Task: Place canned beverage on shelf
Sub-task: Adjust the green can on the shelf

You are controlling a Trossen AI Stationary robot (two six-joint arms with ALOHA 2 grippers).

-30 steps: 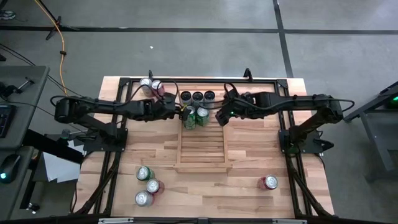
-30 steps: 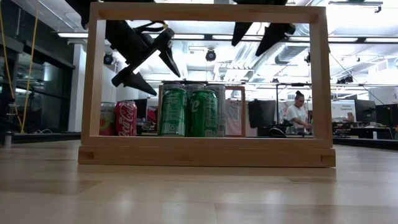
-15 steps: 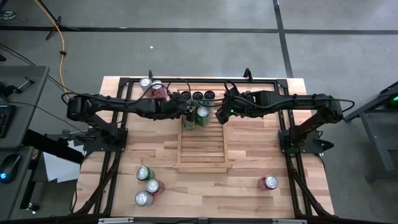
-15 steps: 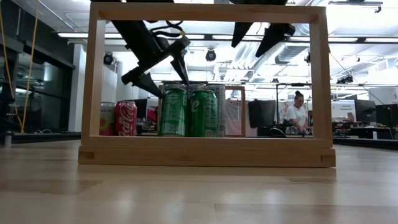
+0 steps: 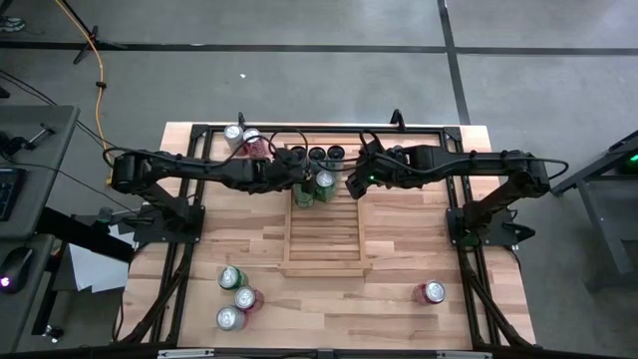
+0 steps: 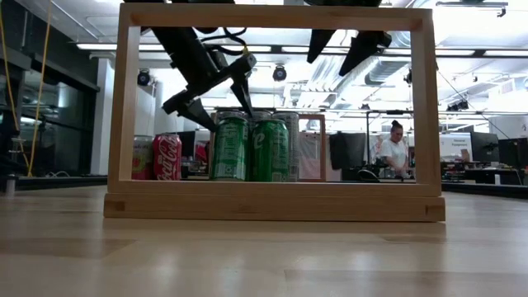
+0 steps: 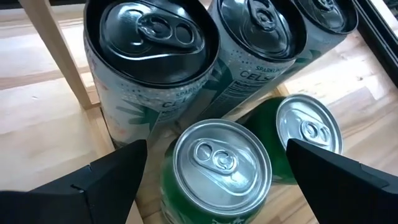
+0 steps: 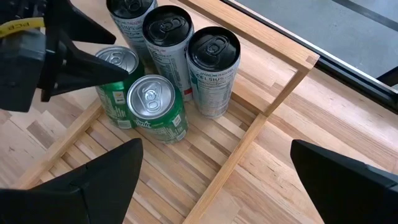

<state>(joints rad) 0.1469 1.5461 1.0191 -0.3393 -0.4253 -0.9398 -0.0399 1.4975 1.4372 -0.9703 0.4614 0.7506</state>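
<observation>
My left gripper [image 7: 211, 180], fingers spread wide and holding nothing, hangs right over the left green can [image 7: 214, 171], which stands upright between them on the shelf [image 5: 324, 234]; my right gripper [image 8: 217, 186], just as wide and empty, waits above the shelf's far end. The shelf holds two green cans in front of three tall dark-topped cans [image 8: 214, 62], while spare cans [image 5: 234, 299] sit well apart on the table, most of them nearer my left arm
</observation>
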